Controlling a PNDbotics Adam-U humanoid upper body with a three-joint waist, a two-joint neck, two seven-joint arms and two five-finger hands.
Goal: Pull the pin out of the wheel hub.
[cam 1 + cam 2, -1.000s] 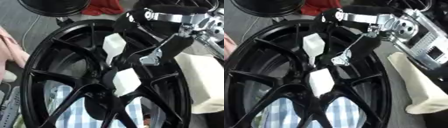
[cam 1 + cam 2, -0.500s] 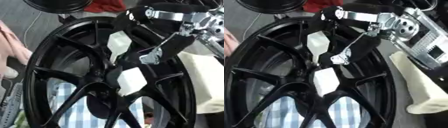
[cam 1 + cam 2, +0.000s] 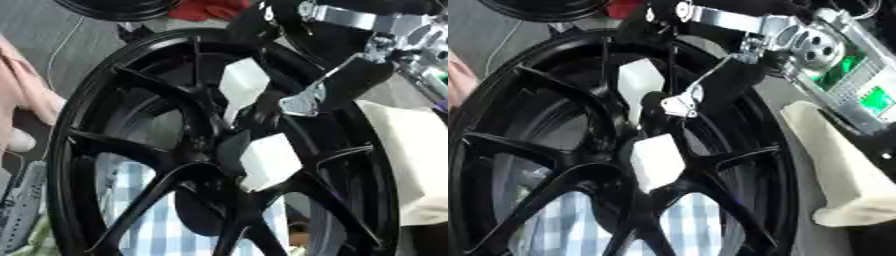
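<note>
A large black spoked wheel (image 3: 83,115) fills both views, lying over a checked cloth. Its hub (image 3: 214,150) sits at the middle, where the spokes meet. My right hand (image 3: 346,87), black with silver joints and white patches, comes in from the upper right and reaches towards the hub. Its fingers are above and right of the hub's centre, and I cannot make out the pin or how the hand stands around it. My left hand shows in neither view.
A cream block (image 3: 833,165) lies just right of the rim. A blue-and-white checked cloth (image 3: 166,225) shows through the spokes. Another black round object (image 3: 114,7) and something red (image 3: 210,7) sit at the far edge. A pink sleeve (image 3: 22,100) is at the left.
The whole picture has shifted a little, so the camera has moved. My right hand stays near the hub in much the same pose.
</note>
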